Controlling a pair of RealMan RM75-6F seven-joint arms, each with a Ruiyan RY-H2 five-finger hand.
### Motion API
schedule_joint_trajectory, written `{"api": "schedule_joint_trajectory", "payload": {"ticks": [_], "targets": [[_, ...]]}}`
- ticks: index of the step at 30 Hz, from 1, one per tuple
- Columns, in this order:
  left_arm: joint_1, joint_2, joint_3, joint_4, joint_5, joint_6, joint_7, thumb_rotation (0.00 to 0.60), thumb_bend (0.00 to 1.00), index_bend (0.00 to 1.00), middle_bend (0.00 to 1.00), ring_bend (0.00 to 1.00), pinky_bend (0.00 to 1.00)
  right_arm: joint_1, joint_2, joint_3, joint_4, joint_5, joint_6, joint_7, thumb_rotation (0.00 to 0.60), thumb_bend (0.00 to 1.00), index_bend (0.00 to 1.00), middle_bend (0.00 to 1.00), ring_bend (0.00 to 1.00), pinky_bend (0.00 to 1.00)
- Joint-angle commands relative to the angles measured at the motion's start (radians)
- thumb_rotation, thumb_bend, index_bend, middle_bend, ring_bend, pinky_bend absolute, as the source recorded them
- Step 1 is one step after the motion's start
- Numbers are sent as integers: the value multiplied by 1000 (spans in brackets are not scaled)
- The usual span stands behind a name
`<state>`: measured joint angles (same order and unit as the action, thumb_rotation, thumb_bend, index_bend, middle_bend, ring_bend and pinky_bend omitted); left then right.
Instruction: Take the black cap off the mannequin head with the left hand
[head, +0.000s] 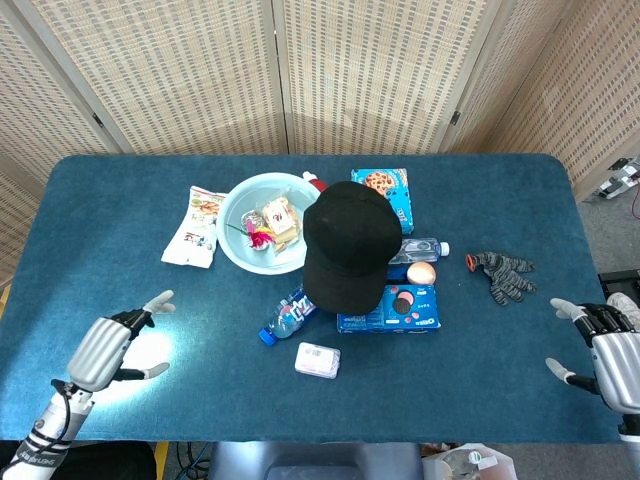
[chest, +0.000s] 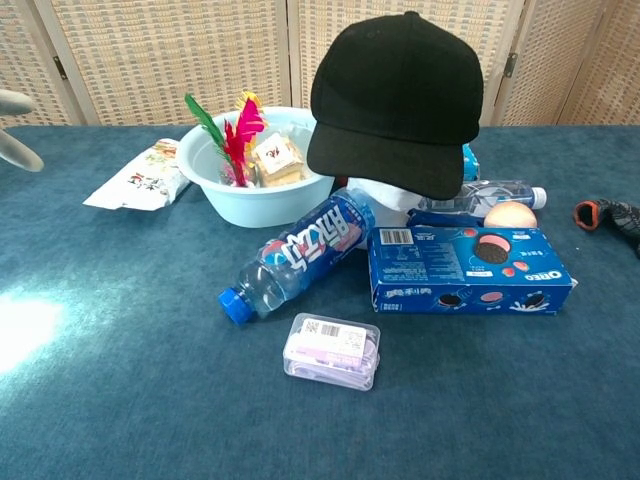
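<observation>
The black cap (head: 346, 245) (chest: 399, 97) sits on the white mannequin head (chest: 388, 198) in the middle of the table, brim toward me. Little of the head shows under the brim. My left hand (head: 108, 347) hovers over the table's front left, fingers spread and empty, well left of the cap. Its fingertips (chest: 15, 145) enter the chest view at the left edge. My right hand (head: 607, 342) is at the table's front right edge, fingers apart, holding nothing.
A light blue bowl (head: 232, 240) of snacks, a snack packet (head: 195, 226), a lying water bottle (head: 290, 313), an Oreo box (head: 400, 309), a clear small case (head: 318, 360), a second biscuit box (head: 386, 190) and a glove (head: 503, 273) surround the head.
</observation>
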<state>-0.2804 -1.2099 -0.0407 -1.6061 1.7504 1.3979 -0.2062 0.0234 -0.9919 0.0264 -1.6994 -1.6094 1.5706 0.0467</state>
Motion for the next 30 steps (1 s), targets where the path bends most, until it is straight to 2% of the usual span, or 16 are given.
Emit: {"api": "schedule_joint_trajectory", "payload": {"ticks": [1,4,13,22,30], "targets": [[-64,-57,-6,71,70,6,-78,600,0,177,454,572,667,0,4,0,-3,-2,1,0,600,15,247,362,254,254],[-115,-99,-13,119,111,1,-106,600,0,228,578,681,775,-5,9,-1,-6,0,5,-2,600,15,247,362,253,254],[-254,-235,-43,236,142,-46,-133,600,0,291,796,857,984,-21,12,-7,-9,0,21,-4,600,15,247,362,254,254],[-364,-377,-81,364,141,-45,-115,600,0,362,899,940,1000,-30,14,-9,-11,-2,28,-6,600,15,247,362,253,254],[-449,-495,-106,495,120,-46,-82,600,0,394,933,966,1000,-32,12,-8,-11,2,26,-7,600,15,247,362,254,254]]}}
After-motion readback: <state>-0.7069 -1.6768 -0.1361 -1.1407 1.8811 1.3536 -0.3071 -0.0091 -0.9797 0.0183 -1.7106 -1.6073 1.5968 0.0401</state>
